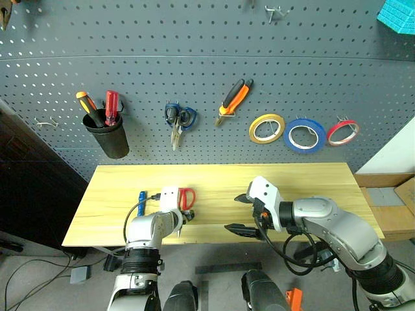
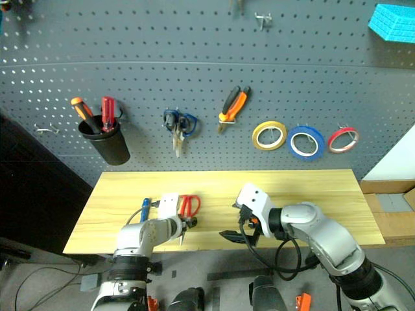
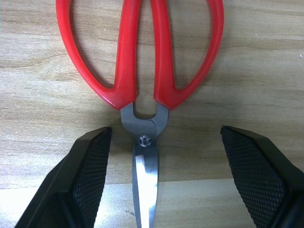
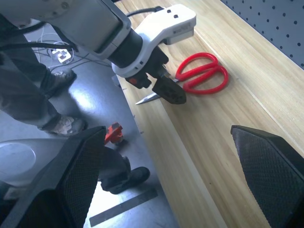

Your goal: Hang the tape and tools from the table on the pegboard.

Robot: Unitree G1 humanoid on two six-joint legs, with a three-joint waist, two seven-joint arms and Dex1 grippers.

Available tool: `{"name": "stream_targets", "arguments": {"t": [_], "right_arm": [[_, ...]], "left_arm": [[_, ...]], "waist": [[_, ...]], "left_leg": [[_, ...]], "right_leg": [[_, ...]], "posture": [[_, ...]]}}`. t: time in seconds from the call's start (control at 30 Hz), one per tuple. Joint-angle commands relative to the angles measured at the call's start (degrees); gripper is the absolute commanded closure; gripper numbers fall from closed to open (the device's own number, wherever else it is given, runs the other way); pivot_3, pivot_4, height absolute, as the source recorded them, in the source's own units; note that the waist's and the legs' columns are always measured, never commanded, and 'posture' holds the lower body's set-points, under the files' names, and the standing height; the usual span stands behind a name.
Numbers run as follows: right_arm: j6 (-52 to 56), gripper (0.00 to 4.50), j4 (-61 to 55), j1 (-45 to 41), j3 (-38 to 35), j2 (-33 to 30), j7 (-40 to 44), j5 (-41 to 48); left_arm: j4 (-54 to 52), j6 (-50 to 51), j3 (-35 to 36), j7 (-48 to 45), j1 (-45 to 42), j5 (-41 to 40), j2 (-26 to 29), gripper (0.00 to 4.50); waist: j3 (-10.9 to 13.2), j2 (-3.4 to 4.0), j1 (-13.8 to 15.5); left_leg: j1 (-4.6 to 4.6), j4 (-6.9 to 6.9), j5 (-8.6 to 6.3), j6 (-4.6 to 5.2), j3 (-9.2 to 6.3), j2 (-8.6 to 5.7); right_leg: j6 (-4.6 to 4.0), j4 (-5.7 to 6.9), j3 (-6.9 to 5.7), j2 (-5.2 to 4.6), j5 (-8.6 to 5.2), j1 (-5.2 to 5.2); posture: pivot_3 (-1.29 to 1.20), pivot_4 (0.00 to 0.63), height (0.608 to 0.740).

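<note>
Silver-grey rounded arm shells with black ribbed joint rings; white wrist housings; black cables looping beside them; each tool (image 3: 156, 180) has black, cross-hatched finger pads (image 3: 90, 178).

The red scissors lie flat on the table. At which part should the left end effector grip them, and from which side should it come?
Grip the red scissors at the narrow neck by the pivot screw, coming from above. They lie flat and closed on the table, and the open left end effector already straddles this part, one finger on each side. The handle loops are likely too wide.
</note>
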Motion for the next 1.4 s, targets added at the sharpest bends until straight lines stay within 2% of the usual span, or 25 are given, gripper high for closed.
{"name": "stream_targets", "arguments": {"t": [0.03, 0.17, 0.27, 0.53, 0.63, 0.9, 1.07, 1.23, 1.4], "right_arm": [[0.7, 0.00, -2.0, -0.4, -1.4, 0.2, 0.1, 1.6], [1.0, 0.00, -1.9, -0.7, -1.3, 0.0, 0.2, 2.2], [0.9, 0.00, -2.1, -1.1, -1.0, -0.1, 0.1, 2.1], [1.2, 0.00, -2.1, -2.7, -0.1, 0.1, -0.4, 1.8], [1.1, 0.00, -2.0, -2.7, -0.1, 0.1, -0.4, 1.7], [0.3, 0.00, -2.3, -2.2, -0.3, 0.3, -0.9, 1.2], [-0.4, 0.00, -3.0, -1.8, -0.6, 0.0, -1.1, 0.9], [-1.2, 0.00, -3.4, -1.5, -0.7, -0.7, -1.2, 0.3], [-4.2, 0.00, -3.7, -1.7, -0.3, -1.9, -1.3, -1.9]], "left_arm": [[4.4, 1.0, 0.5, 1.5, 1.2, 1.7, 0.3, 0.60], [6.7, -0.3, 1.7, 2.0, 0.8, 1.5, 0.2, 0.60], [7.7, -1.1, 2.8, 1.6, 0.7, 1.1, 0.0, 1.20], [11.1, -3.7, 3.0, -2.9, 0.8, 0.9, 3.1, 3.72], [11.4, -4.9, 2.6, -4.6, 1.1, 0.9, 4.2, 4.48], [4.9, -8.5, 4.1, -7.1, 3.9, -0.6, 6.2, 4.48], [-7.9, -15.9, 3.9, -8.3, 8.7, 0.0, 7.8, 4.48], [-20.6, -20.4, 5.5, -6.7, 14.3, -1.0, 6.2, 4.48], [-32.3, -29.3, 2.9, -8.6, 22.0, 1.4, 7.1, 4.48]], "waist": [[0.0, 0.01, 0.0], [-0.1, 0.01, -0.1], [-0.2, 0.09, -0.2], [-0.5, 0.19, -0.6], [-0.5, 0.15, -0.8], [-0.5, 0.11, -1.6], [-0.4, -0.14, -1.8], [-0.3, -0.29, -0.8], [-0.2, -0.37, -0.4]], "left_leg": [[0.05, 0.00, 0.00, 0.00, 0.00, 0.00], [0.16, 0.00, 0.00, 0.00, 0.00, 0.00], [0.17, 0.00, 0.00, 0.00, 0.01, 0.00], [0.20, 0.00, 0.00, 0.00, 0.01, 0.00], [0.18, 0.00, -0.01, -0.01, 0.01, 0.00], [0.18, -0.02, -0.01, -0.01, 0.01, 0.00], [-0.13, -0.10, -0.01, -0.01, 0.00, 0.02], [-0.57, -0.12, -0.02, -0.04, 0.01, 0.01], [-0.61, -0.12, -0.05, -0.07, 0.05, 0.01]], "right_leg": [[-0.04, 0.00, 0.00, 0.00, -0.03, 0.04], [-0.17, 0.00, 0.00, 0.00, -0.10, 0.14], [-0.19, 0.00, 0.01, 0.00, -0.11, 0.14], [-0.25, -0.02, 0.00, -0.01, -0.15, 0.16], [-0.25, -0.04, 0.01, -0.02, -0.15, 0.16], [-0.25, -0.03, 0.01, -0.02, -0.15, 0.16], [-0.04, -0.03, 0.01, -0.01, -0.03, -0.18], [0.05, -0.04, 0.02, -0.02, 0.01, -0.60], [0.04, -0.06, 0.03, -0.04, -0.03, -0.66]], "posture": [[-0.17, 0.172, 0.740], [-0.17, 0.173, 0.740], [-0.18, 0.174, 0.740], [-0.18, 0.173, 0.740], [-0.18, 0.173, 0.740], [-0.18, 0.168, 0.740], [-0.18, 0.171, 0.740], [-0.17, 0.171, 0.740], [-0.17, 0.174, 0.740]]}}
